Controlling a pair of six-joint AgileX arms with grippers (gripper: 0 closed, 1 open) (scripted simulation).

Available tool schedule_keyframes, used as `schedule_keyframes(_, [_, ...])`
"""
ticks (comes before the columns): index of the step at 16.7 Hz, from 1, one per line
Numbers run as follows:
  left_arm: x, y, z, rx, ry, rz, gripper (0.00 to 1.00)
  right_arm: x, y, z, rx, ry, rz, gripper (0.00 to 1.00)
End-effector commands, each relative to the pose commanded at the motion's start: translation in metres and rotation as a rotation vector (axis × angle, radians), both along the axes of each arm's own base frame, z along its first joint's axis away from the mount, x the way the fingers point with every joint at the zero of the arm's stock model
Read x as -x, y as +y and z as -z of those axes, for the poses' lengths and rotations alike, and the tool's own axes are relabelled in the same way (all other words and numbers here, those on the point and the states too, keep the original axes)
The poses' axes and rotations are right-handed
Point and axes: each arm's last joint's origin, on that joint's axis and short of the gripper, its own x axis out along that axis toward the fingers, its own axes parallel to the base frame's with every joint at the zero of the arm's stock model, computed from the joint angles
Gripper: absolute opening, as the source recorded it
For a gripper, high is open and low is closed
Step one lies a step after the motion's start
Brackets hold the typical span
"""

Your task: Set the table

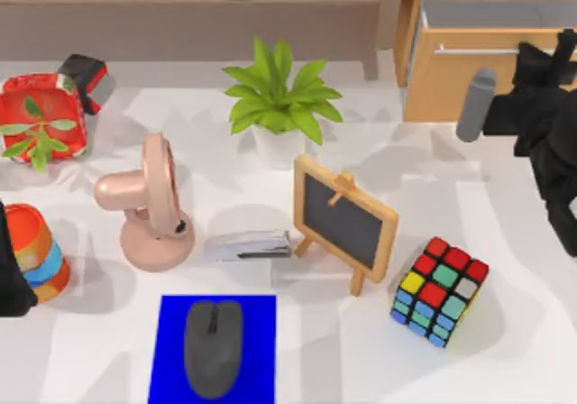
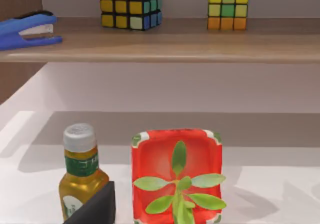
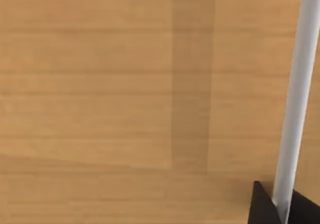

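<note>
The table point(image 1: 505, 368) was a big white top with pale grey patches, spanning the whole lower part of the top view under all the objects. The right gripper point(image 1: 550, 57) sat at the top view's right edge, up against the light-wood drawer cabinet point(image 1: 460, 88) and right at the drawer's silver handle point(image 1: 473, 50). In the right wrist view the handle point(image 3: 295, 99) ran as a pale bar between two dark fingertips point(image 3: 260, 206), one on each side of it — looked closed on the bar, contact itself hard to confirm. The left arm point(image 1: 11, 269) was parked at the left edge beside a stack of coloured bowls point(image 1: 38, 251); its gripper state I cannot tell.

On the table: blue mat point(image 1: 216, 350) near the front with a grey mouse point(image 1: 214, 345) lying on it, a grey stapler point(image 1: 248, 244) just behind the mat, a pink desk fan point(image 1: 149, 206) to the left, a small chalkboard easel point(image 1: 347, 219) to the right of the stapler, a colour cube point(image 1: 439, 291) further right. A potted green plant point(image 1: 279, 106) stood behind the easel (white pot). At far left was a red planter point(image 1: 41, 120).

The left wrist view showed that planter point(image 2: 175, 169) beside a yellow bottle point(image 2: 80, 174) — with a shelf point(image 2: 165, 46) behind holding a blue stapler point(image 2: 27, 29) and two cubes point(image 2: 131, 5).
</note>
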Motion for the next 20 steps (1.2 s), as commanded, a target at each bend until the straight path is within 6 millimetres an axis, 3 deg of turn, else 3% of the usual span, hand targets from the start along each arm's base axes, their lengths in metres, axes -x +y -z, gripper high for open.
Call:
schedule_keyframes(4, [0.000,0.000,0.000,0.000,0.000,0.000,1.00,-0.007,0.001,0.000,-0.002,0.002,-0.001,0.00])
schedule_keyframes(12, [0.000,0.000,0.000,0.000,0.000,0.000,1.00,-0.060,0.000,0.000,-0.002,0.002,-0.001,0.00])
schedule_keyframes(17, [0.000,0.000,0.000,0.000,0.000,0.000,1.00,-0.062,0.000,0.000,-0.002,0.002,-0.001,0.00])
schedule_keyframes(20, [0.000,0.000,0.000,0.000,0.000,0.000,1.00,-0.062,0.000,0.000,-0.002,0.002,-0.001,0.23])
